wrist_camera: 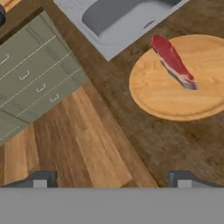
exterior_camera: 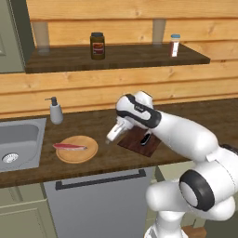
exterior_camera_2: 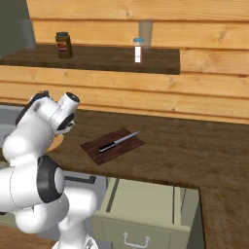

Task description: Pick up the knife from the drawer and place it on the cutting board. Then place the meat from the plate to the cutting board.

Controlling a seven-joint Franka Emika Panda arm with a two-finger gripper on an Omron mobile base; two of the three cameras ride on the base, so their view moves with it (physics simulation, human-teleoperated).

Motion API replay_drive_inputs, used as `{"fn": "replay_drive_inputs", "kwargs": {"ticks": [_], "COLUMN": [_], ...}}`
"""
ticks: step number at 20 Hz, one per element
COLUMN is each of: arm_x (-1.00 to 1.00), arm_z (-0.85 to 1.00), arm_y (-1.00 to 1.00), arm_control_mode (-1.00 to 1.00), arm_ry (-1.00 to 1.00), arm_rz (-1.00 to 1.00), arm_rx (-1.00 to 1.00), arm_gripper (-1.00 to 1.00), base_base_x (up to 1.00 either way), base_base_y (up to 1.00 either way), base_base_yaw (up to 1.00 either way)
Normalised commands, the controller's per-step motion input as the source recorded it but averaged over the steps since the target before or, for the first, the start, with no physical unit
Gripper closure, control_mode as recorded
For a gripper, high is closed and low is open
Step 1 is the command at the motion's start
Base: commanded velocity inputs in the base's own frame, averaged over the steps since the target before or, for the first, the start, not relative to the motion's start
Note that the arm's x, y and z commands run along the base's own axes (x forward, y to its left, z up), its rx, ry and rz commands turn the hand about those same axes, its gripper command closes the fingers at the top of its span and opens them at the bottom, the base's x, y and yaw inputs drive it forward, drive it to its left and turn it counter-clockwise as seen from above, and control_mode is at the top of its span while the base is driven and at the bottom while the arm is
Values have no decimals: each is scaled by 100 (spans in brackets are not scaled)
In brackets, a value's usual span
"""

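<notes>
The knife [exterior_camera_2: 119,140] lies diagonally on the dark cutting board [exterior_camera_2: 93,146], silver blade pointing to the back right. In the left base view its black handle [exterior_camera: 145,138] shows on the cutting board [exterior_camera: 132,142] beside my forearm. The meat [exterior_camera: 69,147] rests on the round tan plate [exterior_camera: 86,153], left of the board. My gripper [exterior_camera: 111,137] hovers between plate and board, open and holding nothing. Along the gripper [wrist_camera: 111,179] I see the meat [wrist_camera: 173,61] on the plate [wrist_camera: 162,98] ahead to the right. The drawer [exterior_camera_2: 146,228] stands pulled out below the counter.
A steel sink [exterior_camera: 18,144] and a soap dispenser [exterior_camera: 56,111] sit left of the plate. A grey panel with a long dark bar handle [exterior_camera: 100,179] is below the counter. The wall shelf [exterior_camera: 116,58] carries a jar, glasses and a small bottle.
</notes>
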Motion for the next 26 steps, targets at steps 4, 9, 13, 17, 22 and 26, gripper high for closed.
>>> {"fn": "replay_drive_inputs", "kwargs": {"ticks": [4,9,13,17,22,26], "arm_x": [49,30,50,33,16,0], "arm_z": [-18,-19,-1,0,0,0], "arm_y": [37,87,51,19,9,0], "arm_control_mode": [-100,-100,-100,-100,-100,-100], "arm_ry": [0,-14,-11,-10,-6,0], "arm_rz": [3,0,0,0,0,0], "arm_rx": [8,-23,-37,-26,-14,0], "arm_gripper": [-100,-100,-100,-100,-100,-100], "base_base_x": [0,0,0,0,0,0], "base_base_y": [0,0,0,0,0,0], "base_base_yaw": [0,0,0,0,0,0]}}
